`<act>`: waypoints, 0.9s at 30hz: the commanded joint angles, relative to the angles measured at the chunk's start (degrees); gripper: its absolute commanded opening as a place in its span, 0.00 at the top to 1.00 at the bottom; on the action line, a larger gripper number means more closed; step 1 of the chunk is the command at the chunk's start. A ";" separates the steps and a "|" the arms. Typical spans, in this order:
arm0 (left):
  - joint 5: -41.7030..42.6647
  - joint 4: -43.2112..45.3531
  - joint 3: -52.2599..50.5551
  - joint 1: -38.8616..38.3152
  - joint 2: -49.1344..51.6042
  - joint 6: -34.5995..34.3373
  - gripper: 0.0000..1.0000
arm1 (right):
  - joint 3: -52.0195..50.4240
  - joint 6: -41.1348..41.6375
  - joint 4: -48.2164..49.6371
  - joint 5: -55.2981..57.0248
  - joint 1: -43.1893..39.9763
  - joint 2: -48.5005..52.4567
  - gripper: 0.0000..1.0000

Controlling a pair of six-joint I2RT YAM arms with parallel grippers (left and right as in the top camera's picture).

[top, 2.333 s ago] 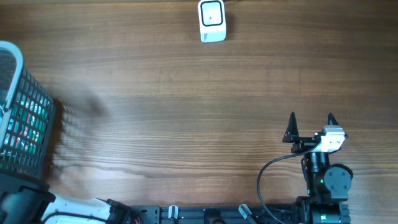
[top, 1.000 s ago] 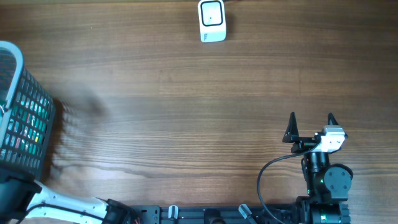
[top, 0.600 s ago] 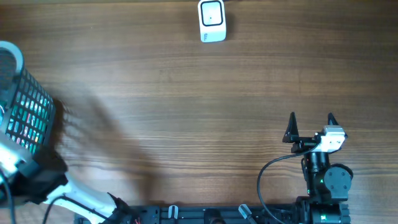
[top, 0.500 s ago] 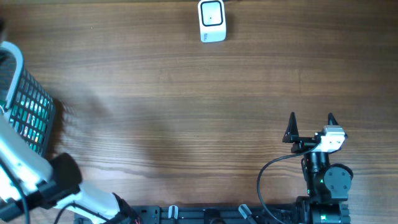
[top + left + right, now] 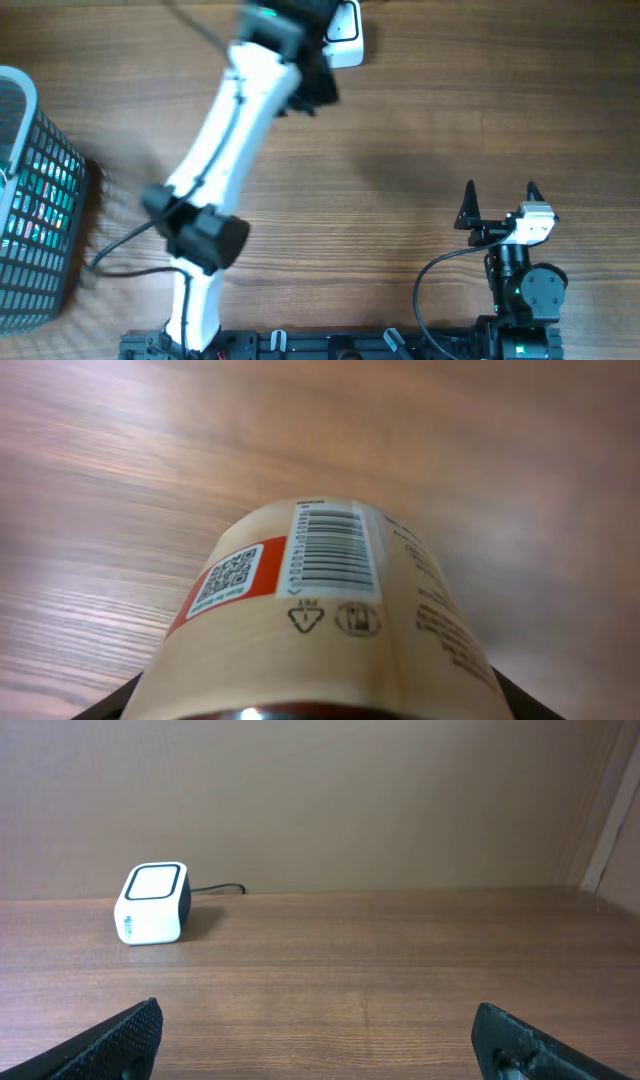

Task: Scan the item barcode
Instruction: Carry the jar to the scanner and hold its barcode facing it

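The item (image 5: 330,620) is a round container with a beige label, an orange patch with a QR code and a black barcode (image 5: 330,545) facing up in the left wrist view. My left gripper (image 5: 310,708) is shut on it, only the dark edges of its jaws showing at the bottom corners. Overhead, the left gripper (image 5: 312,82) hovers just left of and below the white scanner (image 5: 343,35) at the table's far edge; the item itself is hidden under the wrist there. My right gripper (image 5: 500,200) stands open over bare wood, and its wrist view shows the scanner (image 5: 152,903) far off.
A grey mesh basket (image 5: 40,170) holding green packets stands at the left edge. The left arm (image 5: 225,150) stretches diagonally across the table's left half. A black cable (image 5: 225,889) runs from the scanner to the back.
My left arm has swung from beside the basket at the lower left up across the table to the scanner, carrying the item. The right arm has not moved.
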 commanded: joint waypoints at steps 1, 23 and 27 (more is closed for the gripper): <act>4.42 4.59 -6.82 -6.88 2.54 18.71 0.53 | -0.07 -0.68 0.13 -0.52 0.28 -0.42 0.00; -22.67 29.92 -37.38 -10.84 2.71 65.77 0.00 | -0.07 -0.70 0.13 -0.52 0.28 -0.42 0.00; -23.85 33.24 -37.38 -11.21 2.62 67.14 0.00 | -0.07 -0.70 0.15 -0.52 0.28 -0.42 0.00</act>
